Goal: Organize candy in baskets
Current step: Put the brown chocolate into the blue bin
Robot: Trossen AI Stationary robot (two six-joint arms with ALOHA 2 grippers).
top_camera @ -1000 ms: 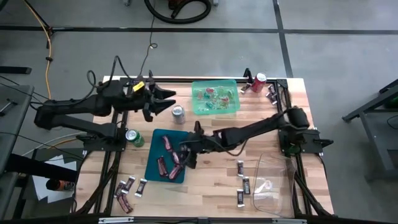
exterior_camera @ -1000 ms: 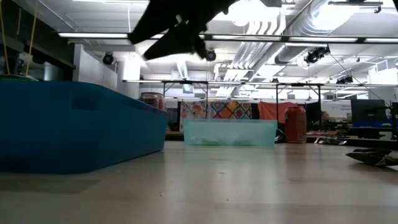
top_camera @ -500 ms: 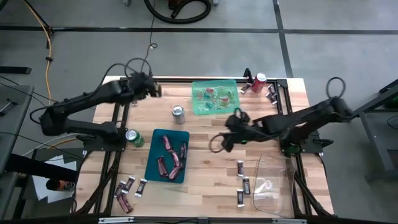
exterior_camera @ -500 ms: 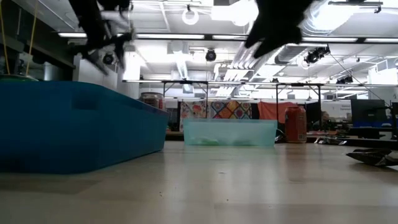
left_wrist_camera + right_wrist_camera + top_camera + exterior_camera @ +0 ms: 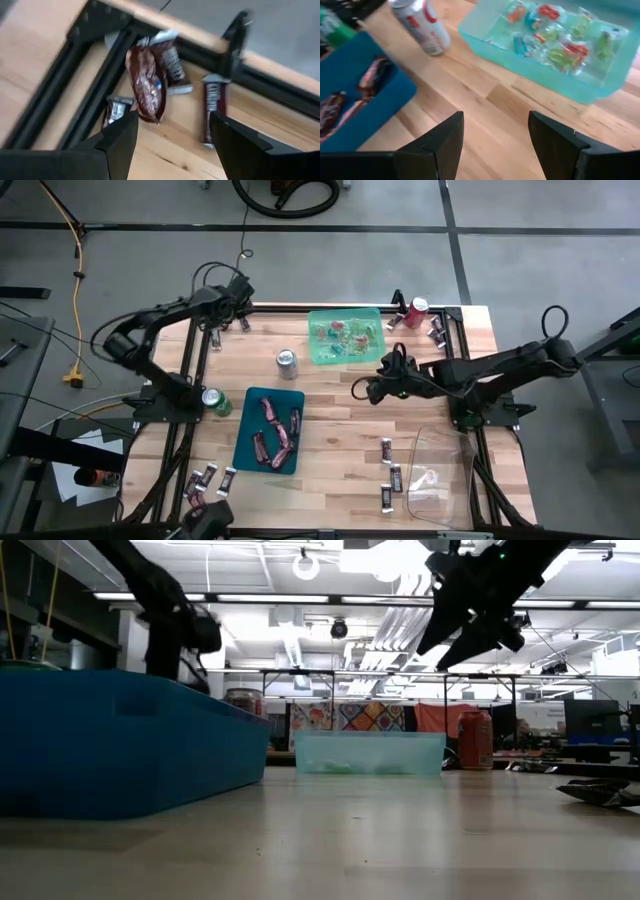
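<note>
Left wrist view has the left gripper (image 5: 170,132) open and empty with a brown wrapped bar (image 5: 146,82) lying lengthwise straight ahead of its jaws, way closer than the right gripper (image 5: 370,389), also open, empty

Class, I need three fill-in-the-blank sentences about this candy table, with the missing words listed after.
1. The small green and red sweets lie in the light ____ basket.
2. The dark wrapped bars lie in the dark ____ basket.
3. The silver can stands between the green basket and the ____ pincer.

Missing words: green; teal; left
</note>
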